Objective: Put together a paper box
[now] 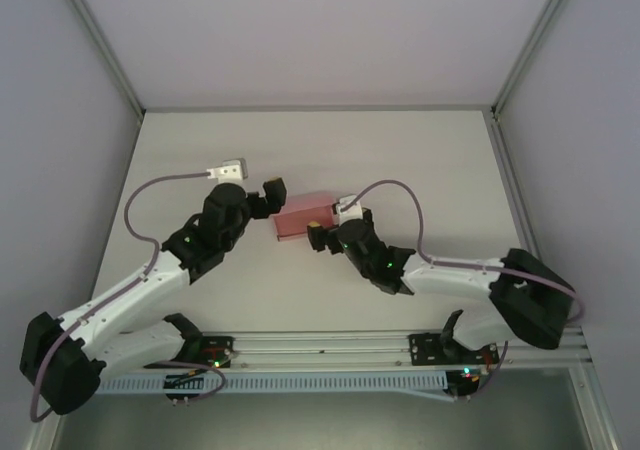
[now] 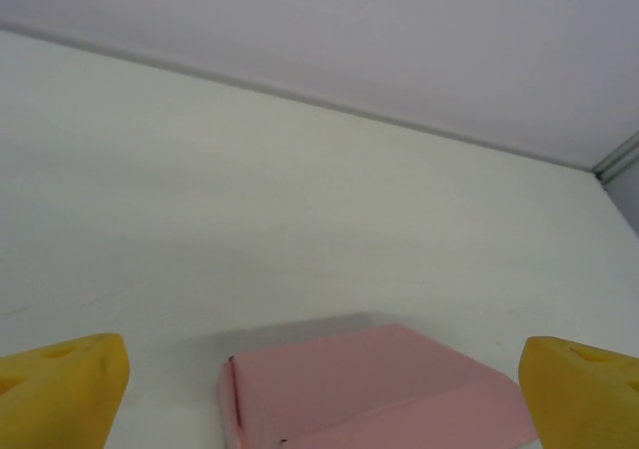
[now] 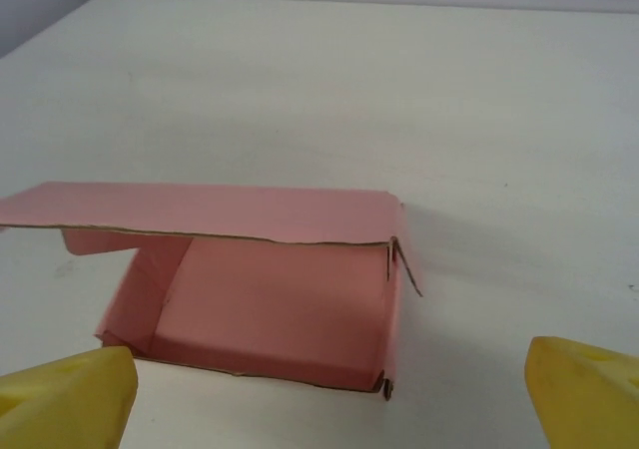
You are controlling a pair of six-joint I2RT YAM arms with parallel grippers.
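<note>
Paper box: long axis left–right, mouth facing right jaws, lid ajar | left jaws, right jaws: both spread, flanking box | surface: open beyond, walled edges.

Left arm and right arm, bolted on the aluminium rail: 2 white-and-black bodies, mauve cables, yellow fingertips.
</note>
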